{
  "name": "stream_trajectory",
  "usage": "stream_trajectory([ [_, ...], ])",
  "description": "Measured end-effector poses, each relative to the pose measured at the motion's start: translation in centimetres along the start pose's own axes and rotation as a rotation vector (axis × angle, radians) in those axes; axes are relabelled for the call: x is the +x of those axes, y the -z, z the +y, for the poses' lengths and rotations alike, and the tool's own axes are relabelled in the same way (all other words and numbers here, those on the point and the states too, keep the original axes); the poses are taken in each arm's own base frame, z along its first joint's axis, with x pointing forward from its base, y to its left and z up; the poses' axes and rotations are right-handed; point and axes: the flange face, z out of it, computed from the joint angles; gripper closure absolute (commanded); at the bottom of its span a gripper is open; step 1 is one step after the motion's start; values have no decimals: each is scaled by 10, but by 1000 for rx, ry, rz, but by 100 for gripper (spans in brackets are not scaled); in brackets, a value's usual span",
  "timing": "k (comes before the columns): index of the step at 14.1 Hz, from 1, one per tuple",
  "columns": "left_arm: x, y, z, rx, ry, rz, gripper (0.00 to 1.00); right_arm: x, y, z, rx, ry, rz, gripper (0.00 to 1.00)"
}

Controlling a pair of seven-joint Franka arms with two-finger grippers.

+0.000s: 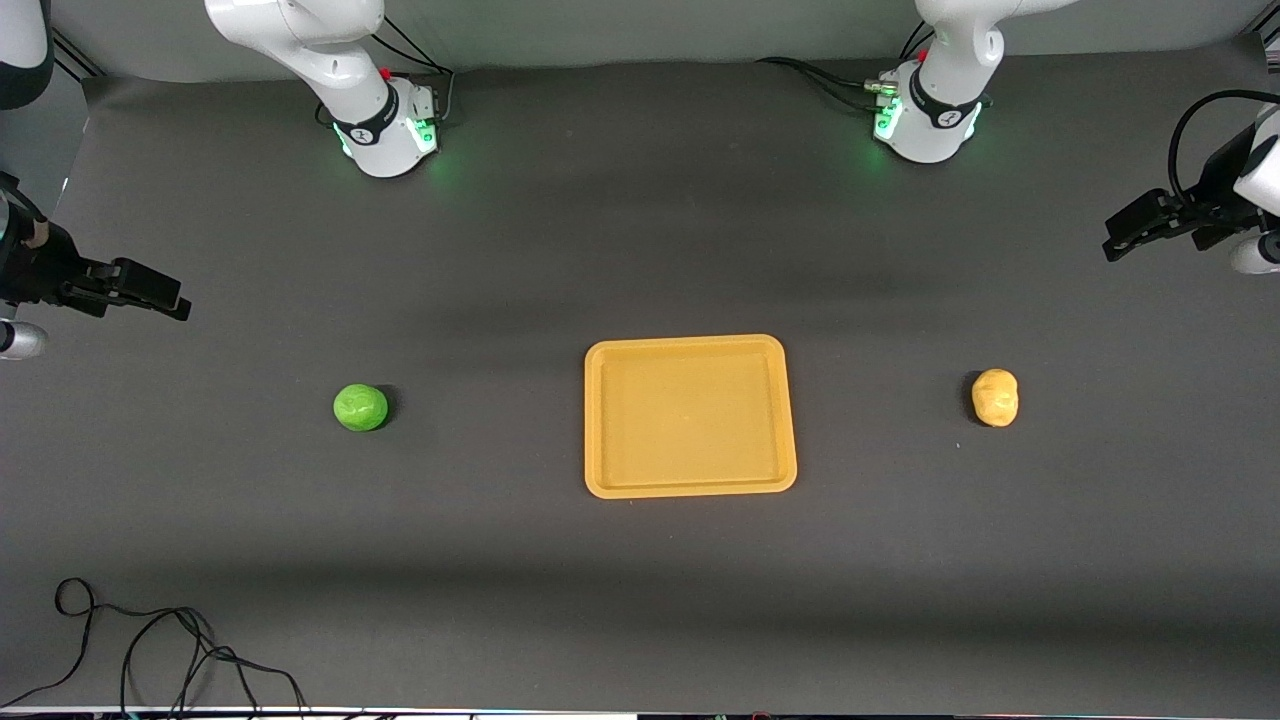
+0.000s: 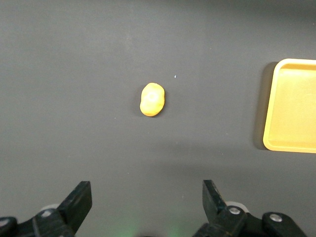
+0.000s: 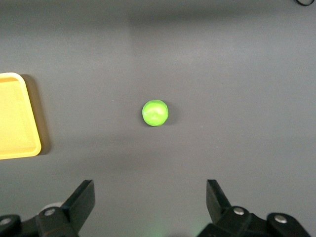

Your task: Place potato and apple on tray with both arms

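Nothing placed yet. Tray [image 1: 690,415] mid-table, bare. Apple [image 1: 361,407] on table toward right arm's end; potato [image 1: 995,397] toward left arm's end. My left gripper [image 2: 147,205] and right gripper [image 3: 150,203] released, probably high above table ends. Both picks remain.

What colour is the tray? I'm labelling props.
Mustard yellow all over, plain, no pattern; the tray shows best in the front view.

One high front camera, two wrist cameras looking down.
Front view covers the whole table; left wrist shares potato [image 2: 152,99] and tray [image 2: 291,106] edge, right wrist apple [image 3: 155,112].
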Motion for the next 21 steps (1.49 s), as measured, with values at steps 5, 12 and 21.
stream_trajectory([
  [5, 0, 0, 0, 0, 0, 0, 0, -1, 1, 0, 0, 0, 2, 0],
  [12, 2, -3, 0, -1, 0, -1, 0, 0, 1, 1, 0, -2, 2, 0],
  [21, 27, -68, 0, -10, 0, 21, 0, -1, 5, 1, 0, -2, 9, 0],
])
